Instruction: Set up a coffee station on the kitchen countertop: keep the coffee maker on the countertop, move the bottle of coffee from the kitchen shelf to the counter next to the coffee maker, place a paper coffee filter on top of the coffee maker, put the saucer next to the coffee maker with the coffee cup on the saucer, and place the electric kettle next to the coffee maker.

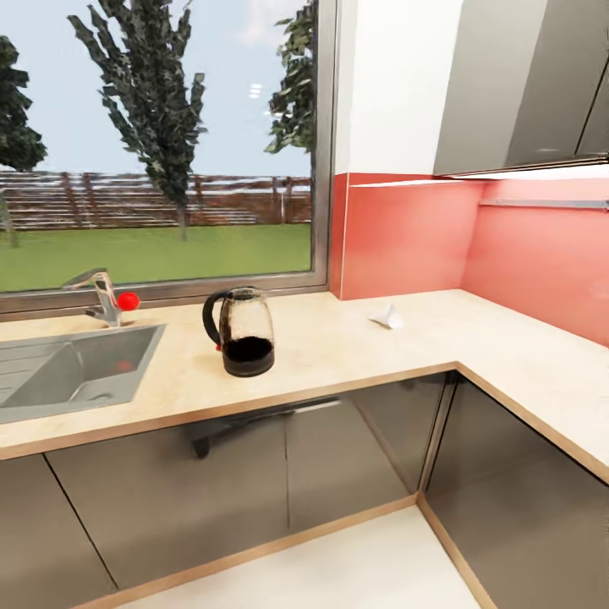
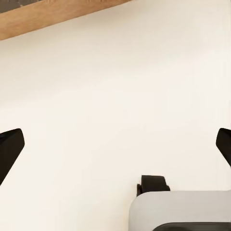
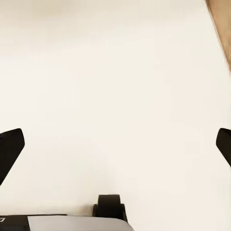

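Up on the kitchen countertop (image 1: 338, 351), well above both grippers, the electric kettle (image 1: 241, 331) is sitting upright, paper coffee filter (image 1: 386, 316) lying off to its right. Left gripper (image 2: 115, 144) and right gripper (image 3: 115, 144) are both hanging wide open over the floor (image 2: 115, 96), holding nothing, so I'm guessing neither arm's closer yet.

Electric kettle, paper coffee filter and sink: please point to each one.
electric kettle (image 1: 244, 331), head view, glass body.
paper coffee filter (image 1: 387, 316), head view, white cone.
sink (image 1: 63, 372), head view, steel basin.
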You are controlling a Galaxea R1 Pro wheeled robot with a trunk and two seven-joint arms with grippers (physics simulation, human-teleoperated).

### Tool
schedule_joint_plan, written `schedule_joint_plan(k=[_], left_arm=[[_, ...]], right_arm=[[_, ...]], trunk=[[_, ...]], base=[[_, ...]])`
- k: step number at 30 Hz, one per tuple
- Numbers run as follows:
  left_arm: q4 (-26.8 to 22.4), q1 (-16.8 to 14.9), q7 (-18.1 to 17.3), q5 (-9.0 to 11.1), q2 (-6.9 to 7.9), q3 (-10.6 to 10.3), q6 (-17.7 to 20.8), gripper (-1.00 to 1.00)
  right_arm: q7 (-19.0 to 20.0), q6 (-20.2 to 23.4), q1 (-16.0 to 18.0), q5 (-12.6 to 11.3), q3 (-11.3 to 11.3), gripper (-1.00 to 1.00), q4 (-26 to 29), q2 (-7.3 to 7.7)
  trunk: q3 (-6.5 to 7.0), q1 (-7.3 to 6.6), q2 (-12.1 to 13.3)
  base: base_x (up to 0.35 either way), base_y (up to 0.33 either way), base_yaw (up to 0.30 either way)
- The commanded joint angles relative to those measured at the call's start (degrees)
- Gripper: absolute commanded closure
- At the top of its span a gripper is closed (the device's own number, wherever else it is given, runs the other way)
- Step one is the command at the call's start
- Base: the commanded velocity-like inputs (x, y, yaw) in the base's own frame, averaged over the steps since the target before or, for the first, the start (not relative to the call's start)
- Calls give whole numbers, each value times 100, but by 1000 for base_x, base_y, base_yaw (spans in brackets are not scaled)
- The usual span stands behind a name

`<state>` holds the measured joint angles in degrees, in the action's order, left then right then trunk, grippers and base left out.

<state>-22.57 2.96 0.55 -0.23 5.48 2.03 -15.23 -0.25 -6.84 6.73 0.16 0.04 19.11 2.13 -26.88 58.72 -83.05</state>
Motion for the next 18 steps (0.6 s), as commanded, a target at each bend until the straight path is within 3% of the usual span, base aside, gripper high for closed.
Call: schedule_joint_plan(k=[1, 8, 16, 17, 18], left_arm=[[-10, 3, 6, -3, -2, 9, -6, -100], [-10, 3, 6, -3, -3, 12, -6, -100], [-16, 3, 3, 9, 3, 22, -6, -100], [-16, 3, -2, 8, -8, 2, 0, -100], [-14, 3, -2, 4, -12, 1, 1, -100]], right_arm=[[7, -19, 3, 8, 3, -100, -51, 5], [12, -14, 3, 6, 13, -100, -147, 3], [10, -24, 3, -38, -31, -100, -119, 19], [7, -114, 3, 2, 15, -100, 692, 28], [10, -111, 3, 10, 21, -100, 1051, 30]], trunk=[[-5, 1, -3], [-5, 1, -3], [-5, 1, -3], [-5, 1, -3], [-5, 1, -3]], base=[[91, -322, 3], [103, -306, 1], [35, -79, 0], [1, -3, 0], [1, -2, 0]])
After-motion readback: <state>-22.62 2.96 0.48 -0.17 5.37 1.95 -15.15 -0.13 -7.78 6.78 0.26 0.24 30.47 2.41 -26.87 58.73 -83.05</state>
